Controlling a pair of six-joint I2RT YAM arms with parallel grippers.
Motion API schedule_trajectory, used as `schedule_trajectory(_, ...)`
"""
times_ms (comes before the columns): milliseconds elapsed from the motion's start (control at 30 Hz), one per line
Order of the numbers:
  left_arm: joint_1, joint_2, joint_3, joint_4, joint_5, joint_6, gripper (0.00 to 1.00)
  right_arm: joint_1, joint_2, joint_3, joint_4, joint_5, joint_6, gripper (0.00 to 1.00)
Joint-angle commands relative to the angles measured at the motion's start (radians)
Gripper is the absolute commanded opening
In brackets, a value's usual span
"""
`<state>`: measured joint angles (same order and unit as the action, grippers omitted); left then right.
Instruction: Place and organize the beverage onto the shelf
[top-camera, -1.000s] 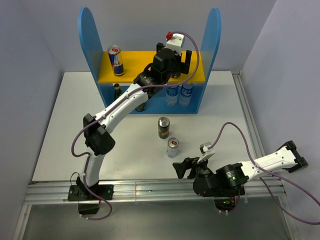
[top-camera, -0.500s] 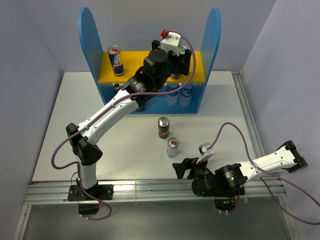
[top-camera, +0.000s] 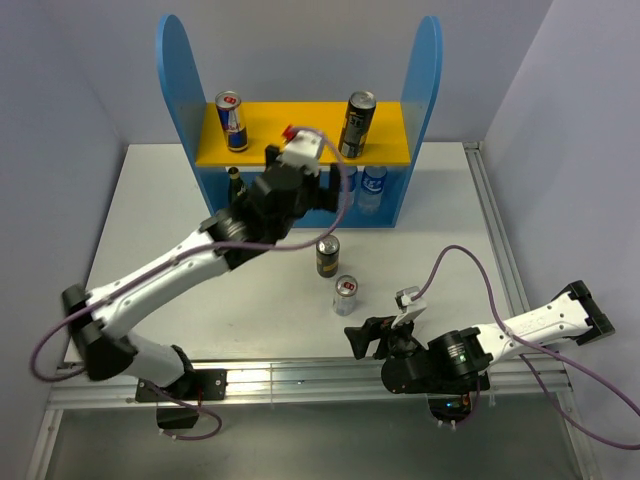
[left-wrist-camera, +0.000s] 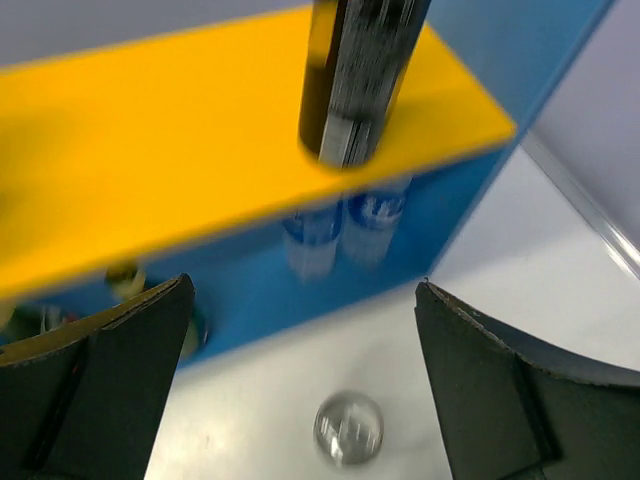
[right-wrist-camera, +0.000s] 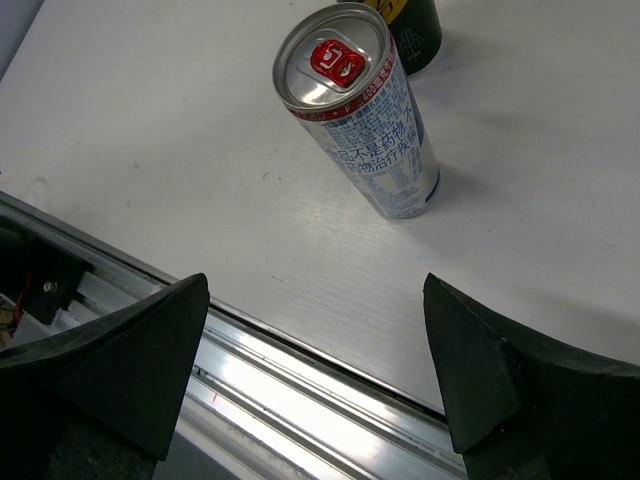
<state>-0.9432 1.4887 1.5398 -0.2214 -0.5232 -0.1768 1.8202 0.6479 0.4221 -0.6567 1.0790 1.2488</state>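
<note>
white table (top-camera: 140, 200) carries the two-level open shelf with blue round-topped side panels (top-camera: 428, 70) at its far edge. my left gripper (left-wrist-camera: 303, 290) hangs in front of the shelf, fingers wide apart, empty. my right gripper (right-wrist-camera: 315, 285) is low by the front rail, fingers also apart, empty. tall dark can (top-camera: 357, 124) and blue-silver slim can (top-camera: 230, 120) stand on the yellow upper board. second dark can (top-camera: 327, 255) and silver slim can (right-wrist-camera: 365, 125) stand near each other on the table.

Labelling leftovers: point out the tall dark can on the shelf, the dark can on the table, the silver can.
Shelf dark can (top-camera: 355, 130): top external, label.
Table dark can (top-camera: 327, 260): top external, side.
Silver can (right-wrist-camera: 385, 145): right wrist, printed side.
</note>
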Motion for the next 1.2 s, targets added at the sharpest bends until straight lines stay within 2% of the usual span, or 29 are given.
schedule_trajectory(0,-0.038,-0.194,-0.217,0.043,-0.086,-0.098,0.99,0.008,0.007,0.023,0.011,0.044,0.021,0.94)
schedule_trajectory(33,-0.058,-0.226,-0.347,0.085,-0.066,-0.108,0.99,0.008,0.007,0.023,0.011,0.042,0.020,0.95)
schedule_trajectory(233,-0.165,-0.387,-0.735,0.201,-0.024,-0.217,0.98,0.008,0.010,0.024,0.014,0.041,0.015,0.95)
schedule_trajectory(333,-0.221,-0.427,-0.887,0.316,-0.023,-0.263,0.99,0.008,0.010,0.023,0.022,0.038,0.008,0.94)
schedule_trajectory(433,-0.232,-0.427,-0.984,0.450,-0.009,-0.276,0.99,0.008,0.010,0.023,0.026,0.036,0.000,0.94)
schedule_trajectory(733,-0.232,-0.216,-1.018,0.738,-0.034,-0.225,0.99,0.008,0.038,0.033,0.012,0.039,0.017,0.94)
schedule_trajectory(933,-0.226,-0.004,-0.937,0.818,-0.061,-0.181,0.98,0.008,0.047,0.037,0.008,0.038,0.020,0.95)
schedule_trajectory(1167,-0.166,0.107,-0.935,0.987,-0.028,-0.181,0.97,0.008,0.036,0.034,0.011,0.038,0.018,0.94)
